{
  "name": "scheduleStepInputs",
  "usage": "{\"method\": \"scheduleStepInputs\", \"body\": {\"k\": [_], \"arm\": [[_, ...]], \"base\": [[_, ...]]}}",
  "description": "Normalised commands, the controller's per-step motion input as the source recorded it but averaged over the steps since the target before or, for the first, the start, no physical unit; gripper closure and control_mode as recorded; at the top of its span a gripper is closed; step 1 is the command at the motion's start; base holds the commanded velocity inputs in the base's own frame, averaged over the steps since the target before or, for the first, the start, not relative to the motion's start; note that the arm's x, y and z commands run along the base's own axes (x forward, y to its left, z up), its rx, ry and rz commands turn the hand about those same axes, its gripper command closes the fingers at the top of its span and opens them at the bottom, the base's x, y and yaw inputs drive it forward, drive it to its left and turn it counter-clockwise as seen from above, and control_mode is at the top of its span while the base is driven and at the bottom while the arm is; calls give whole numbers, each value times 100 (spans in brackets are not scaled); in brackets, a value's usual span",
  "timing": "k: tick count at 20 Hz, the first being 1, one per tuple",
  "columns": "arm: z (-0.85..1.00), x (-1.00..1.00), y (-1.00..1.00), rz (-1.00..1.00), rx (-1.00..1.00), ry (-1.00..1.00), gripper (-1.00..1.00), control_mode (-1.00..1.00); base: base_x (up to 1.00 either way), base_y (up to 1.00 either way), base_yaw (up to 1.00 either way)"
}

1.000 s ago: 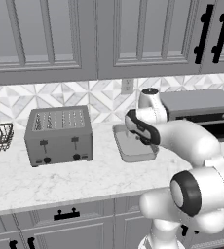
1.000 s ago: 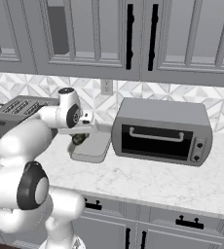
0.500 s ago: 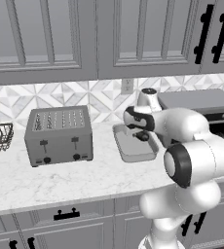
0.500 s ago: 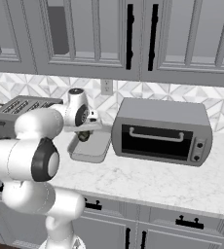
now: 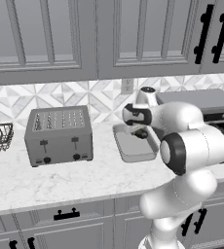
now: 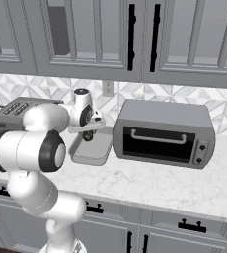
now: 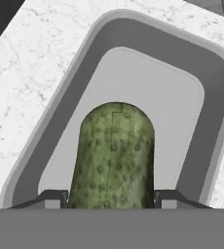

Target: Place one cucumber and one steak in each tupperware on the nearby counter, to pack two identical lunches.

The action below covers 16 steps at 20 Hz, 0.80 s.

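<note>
— Between the jaws sits a cucumber (image 7: pixel 115 158), green and bumpy, and the jaws (image 7: pixel 111 200) are clenched on its two sides. Why is it held like this?

— I think because it must go down into the tupperware (image 7: pixel 158 63) lengthwise. Directly beneath the jaws lies this grey container with rounded corners, and the cucumber's free end points along its pale floor. Held so, it should fit between the walls.

— Is the cucumber already touching the floor of the container?

— I cannot tell. In the hand view it covers the floor, but the height above it is not clear.

— And where does the container stand?

— On the white marble bench (image 5: pixel 46 180), below the jaws. To one side of the jaws there is a toaster (image 5: pixel 59 134), to the other side a toaster oven (image 6: pixel 165 133), just beside the tupperware (image 6: pixel 92 150).

— Is a steak inside?

— I see none in it, so my judgement is that this lunch is only starting.
</note>
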Motion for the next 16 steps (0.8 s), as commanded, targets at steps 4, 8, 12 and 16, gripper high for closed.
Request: {"method": "scheduleStepInputs", "body": {"k": [4,8,12,16], "arm": [[-56,14,0,11,0,-2,100,-100],[-50,4,0,10,0,-9,100,-100],[-6,0,-1,10,0,-3,100,-100],[0,0,0,2,0,0,-100,-100]], "base": [[0,0,0],[0,0,0],[0,0,0],[0,0,0]]}}
